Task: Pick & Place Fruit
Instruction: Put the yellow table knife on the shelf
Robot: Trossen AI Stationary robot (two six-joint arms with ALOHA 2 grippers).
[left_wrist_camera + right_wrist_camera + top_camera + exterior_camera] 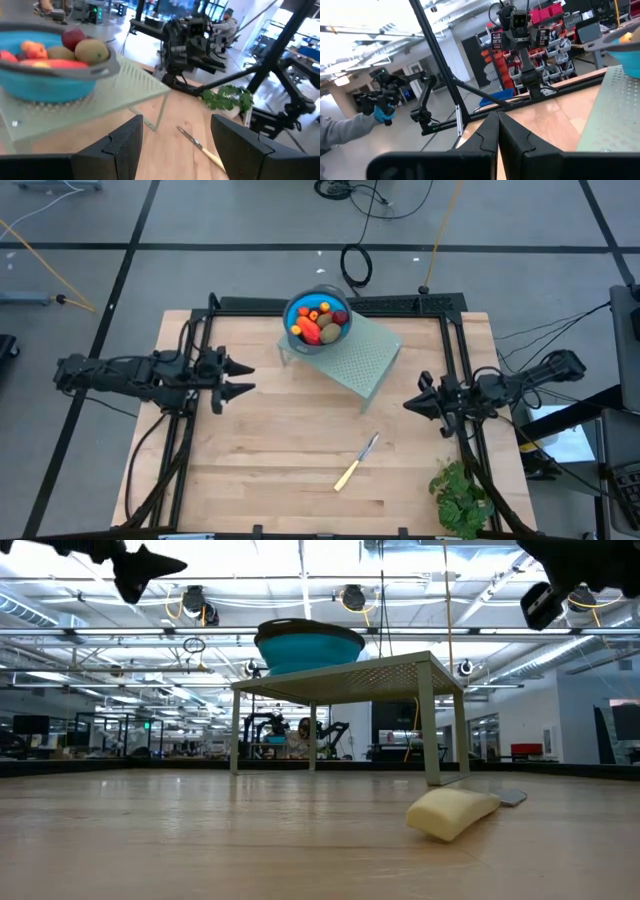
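Observation:
The fruit (pixel 320 322) lies heaped in a blue bowl (pixel 300 340): brownish-green ovals, dark red balls and orange-red pieces (pixel 75 47). The bowl stands on top of a pale green perforated rack (pixel 365 360), which stands on its legs at the table's far middle. My left gripper (pixel 250 378) hovers open over the table's left side, pointing toward the rack with nothing between its fingers (pixel 125 145). My right gripper (pixel 407 405) hovers shut over the right side, and holds nothing (pixel 496 130).
A pale-handled knife (pixel 357 461) lies on the wood near the middle front. A leafy green bunch (pixel 460 495) lies at the near right corner. Black frame rails (pixel 330 304) run along the table's far, left and right sides. A person's gloved hand (pixel 384 114) shows beyond the table.

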